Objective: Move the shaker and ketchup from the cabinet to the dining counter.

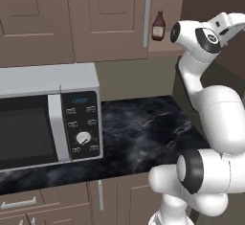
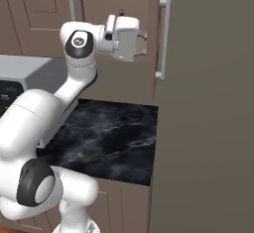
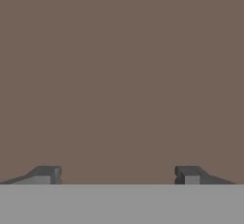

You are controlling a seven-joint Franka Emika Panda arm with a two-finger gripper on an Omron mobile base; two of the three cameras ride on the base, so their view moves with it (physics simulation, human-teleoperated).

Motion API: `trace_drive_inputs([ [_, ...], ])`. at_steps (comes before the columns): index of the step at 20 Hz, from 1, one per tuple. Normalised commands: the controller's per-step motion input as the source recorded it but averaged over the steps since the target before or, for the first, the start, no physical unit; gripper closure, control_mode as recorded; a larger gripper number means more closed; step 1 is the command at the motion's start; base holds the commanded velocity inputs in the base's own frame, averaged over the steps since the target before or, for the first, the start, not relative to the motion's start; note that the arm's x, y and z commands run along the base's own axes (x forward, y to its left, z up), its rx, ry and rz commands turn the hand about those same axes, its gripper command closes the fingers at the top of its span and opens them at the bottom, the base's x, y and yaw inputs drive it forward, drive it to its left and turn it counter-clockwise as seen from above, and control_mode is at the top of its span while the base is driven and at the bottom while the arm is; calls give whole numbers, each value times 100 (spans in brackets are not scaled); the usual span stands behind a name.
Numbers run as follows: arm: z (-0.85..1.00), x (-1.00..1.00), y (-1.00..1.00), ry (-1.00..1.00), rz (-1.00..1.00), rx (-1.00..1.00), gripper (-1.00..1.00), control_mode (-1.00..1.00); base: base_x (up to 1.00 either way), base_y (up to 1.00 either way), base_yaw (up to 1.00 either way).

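Looking from my left base view, I am seeing the ketchup standing upright in the cabinet, beside its silver handle. From the right base view, my gripper is hanging before brown wood. In my hand view, my fingertips are standing wide apart, pinching nothing.

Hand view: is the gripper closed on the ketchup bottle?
No. The gripper has its two dark fingertips standing far apart with nothing between them, facing a plain brown surface.
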Motion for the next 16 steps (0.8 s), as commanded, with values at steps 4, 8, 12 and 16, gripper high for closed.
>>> trace_drive_inputs([
  [4,0,0,-8,0,5,23,-100,-100,0,0,0],
  [8,1,0,0,-7,10,35,-100,-100,0,0,0],
  [12,0,0,38,-17,16,35,-100,-100,0,0,0],
  [16,0,0,74,-22,25,32,-100,-100,0,0,0],
])
